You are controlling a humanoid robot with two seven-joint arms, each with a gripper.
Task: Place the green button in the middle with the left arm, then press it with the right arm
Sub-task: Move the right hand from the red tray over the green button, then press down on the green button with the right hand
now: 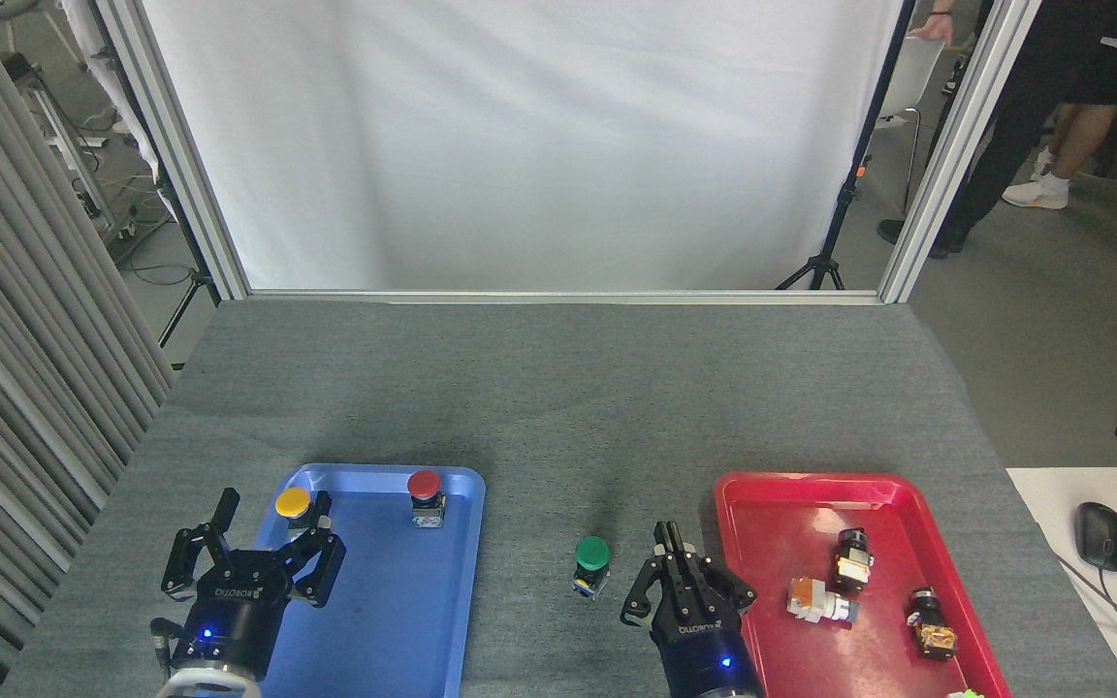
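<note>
— What does your head view show of the green button (592, 554)?

— It stands upright on the bare grey table (539, 388), between the blue tray (394, 620) and the red tray (791, 504), touching neither. Nothing grips it.

— And your right gripper (680, 577)?

— It sits just right of the button, over the strip of table before the red tray's left rim. Its fingers (667, 543) are drawn in close together, tips pointing away from me, and they hold nothing. Button and gripper are near but apart.

— Your left gripper (253, 548)?

— Well to the left of the button, over the blue tray's near-left edge. Its fingers are spread wide and empty. A yellow button (293, 503) stands just beyond its fingertips, and a red button (425, 487) is farther right in the same tray.

— Anything past your right gripper?

— Three small parts lie in the red tray to its right; I cannot tell what they are. A person's legs (1034, 145) show at the far right, beyond the table.
</note>
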